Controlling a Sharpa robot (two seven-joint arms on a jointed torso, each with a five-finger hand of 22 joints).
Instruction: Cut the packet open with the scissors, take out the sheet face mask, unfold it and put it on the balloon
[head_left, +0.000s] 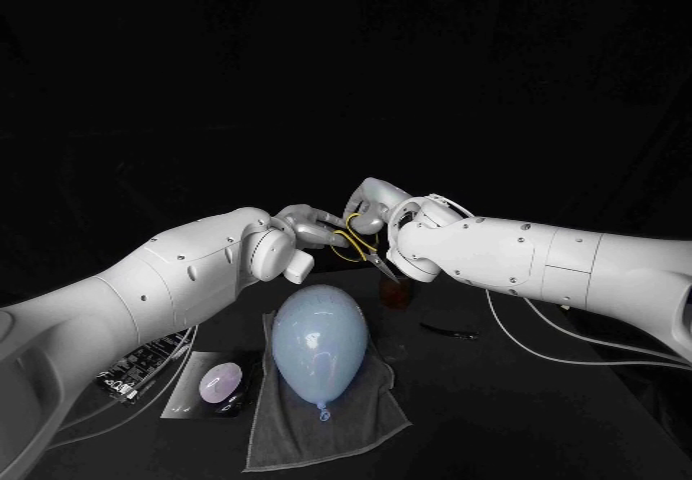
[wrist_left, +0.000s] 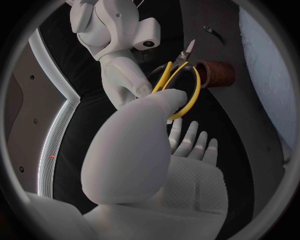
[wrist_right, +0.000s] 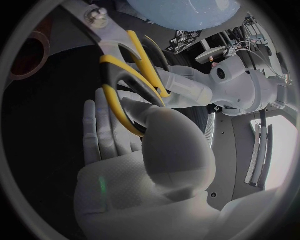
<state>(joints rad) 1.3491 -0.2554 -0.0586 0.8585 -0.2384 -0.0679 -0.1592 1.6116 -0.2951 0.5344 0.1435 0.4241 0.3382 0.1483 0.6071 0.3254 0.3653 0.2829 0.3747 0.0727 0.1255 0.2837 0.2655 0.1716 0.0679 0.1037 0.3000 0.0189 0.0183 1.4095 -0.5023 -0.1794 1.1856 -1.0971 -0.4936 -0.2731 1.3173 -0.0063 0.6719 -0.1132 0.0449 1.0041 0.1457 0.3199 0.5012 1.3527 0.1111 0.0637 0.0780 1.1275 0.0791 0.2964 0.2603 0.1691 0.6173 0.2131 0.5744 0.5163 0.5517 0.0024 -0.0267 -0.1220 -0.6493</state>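
The right hand is gripping the yellow loops of the scissors above the table, blades pointing down. The packet is lying flat beside the balloon. It is likely handling as thin, light and slick, so pinching one edge firmly looks wisest.

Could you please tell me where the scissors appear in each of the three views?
Head view: scissors in the middle, between the left hand and right hand, beyond the balloon.
Left wrist view: yellow handles at the left hand's thumb tip, blades beside the brown cup.
Right wrist view: yellow handles at the right hand's thumb, balloon beyond.
Shared landmark: the brown cup near the blades, seen in all three.
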